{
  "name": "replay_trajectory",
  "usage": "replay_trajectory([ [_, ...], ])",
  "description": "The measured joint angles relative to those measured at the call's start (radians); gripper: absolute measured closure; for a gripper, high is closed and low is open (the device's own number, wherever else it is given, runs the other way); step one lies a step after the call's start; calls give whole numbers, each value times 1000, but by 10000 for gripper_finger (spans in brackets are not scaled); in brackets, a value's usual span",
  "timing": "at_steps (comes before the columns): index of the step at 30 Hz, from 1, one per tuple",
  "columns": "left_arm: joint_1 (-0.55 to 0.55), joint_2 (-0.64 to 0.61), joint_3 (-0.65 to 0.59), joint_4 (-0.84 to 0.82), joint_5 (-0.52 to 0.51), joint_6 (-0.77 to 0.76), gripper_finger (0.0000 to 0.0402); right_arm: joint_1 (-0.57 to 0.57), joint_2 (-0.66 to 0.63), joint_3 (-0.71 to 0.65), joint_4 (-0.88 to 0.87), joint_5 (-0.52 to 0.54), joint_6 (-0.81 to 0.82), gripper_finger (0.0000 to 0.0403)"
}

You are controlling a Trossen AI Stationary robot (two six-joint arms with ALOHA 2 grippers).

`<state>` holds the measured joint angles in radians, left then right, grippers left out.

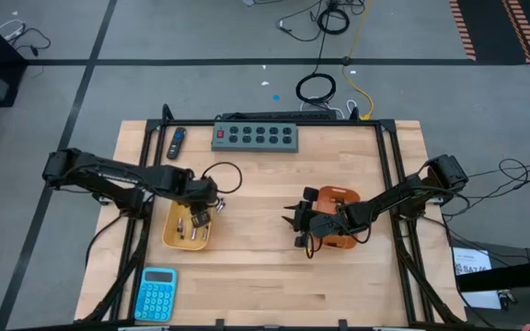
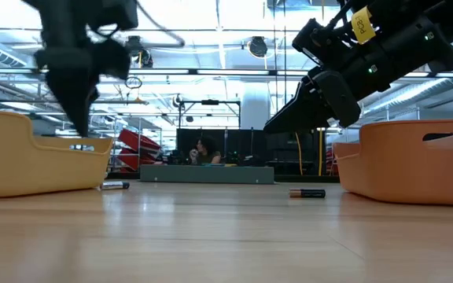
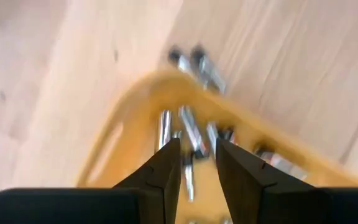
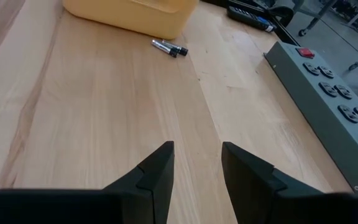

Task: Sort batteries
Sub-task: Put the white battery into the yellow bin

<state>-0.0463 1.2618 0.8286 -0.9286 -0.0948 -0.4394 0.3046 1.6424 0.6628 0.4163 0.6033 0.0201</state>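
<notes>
Several silvery batteries [image 3: 188, 127] lie inside the yellow tray [image 1: 175, 234] at the table's left. Two more batteries [image 3: 194, 62] lie side by side on the wood just outside the tray's wall, and they also show as a pair of batteries [image 4: 169, 48] in the right wrist view. In the low view a single dark battery [image 2: 307, 192] rests on the table just left of the orange tray [image 2: 415, 157]. My left gripper [image 3: 197, 155] hovers open over the yellow tray, pointing down. My right gripper [image 4: 197, 155] is open above bare wood, left of the orange tray [image 1: 343, 198].
A grey power strip [image 1: 256, 136] lies along the far edge, with a blue-and-black gadget [image 1: 177, 142] to its left. A blue calculator [image 1: 157, 292] sits at the near left corner. A black cable loop [image 1: 226, 175] is part of my left arm. Bare wood separates the two trays.
</notes>
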Motion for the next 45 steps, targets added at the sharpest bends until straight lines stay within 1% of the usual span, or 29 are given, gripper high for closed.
replay_trajectory([
  [3,0,14,55,7,-62,-5,290,-2,0,0,1,-2,-5,277],
  [6,7,68,101,2,-129,30,290,-10,0,0,5,-2,-12,277],
  [11,42,191,201,2,-133,100,290,-25,0,0,3,-2,-29,277],
  [14,78,268,260,-2,-101,165,290,-29,0,0,-1,-2,-40,277],
  [16,108,321,293,-5,-52,206,290,-29,0,0,-1,-2,-50,277],
  [18,138,370,317,-4,19,228,290,-29,0,0,-2,-2,-59,277],
  [21,175,441,342,-6,95,240,290,-29,0,0,-13,-3,-71,277],
  [25,202,508,356,-12,148,239,290,-29,0,0,-33,-2,-87,277],
  [34,209,578,359,-102,152,243,290,-29,0,0,-55,-3,-87,277],
  [40,209,582,359,-171,151,238,290,-29,0,0,-54,-2,-85,277],
  [45,209,582,359,-198,108,246,290,-29,0,0,-53,-2,-85,277],
])
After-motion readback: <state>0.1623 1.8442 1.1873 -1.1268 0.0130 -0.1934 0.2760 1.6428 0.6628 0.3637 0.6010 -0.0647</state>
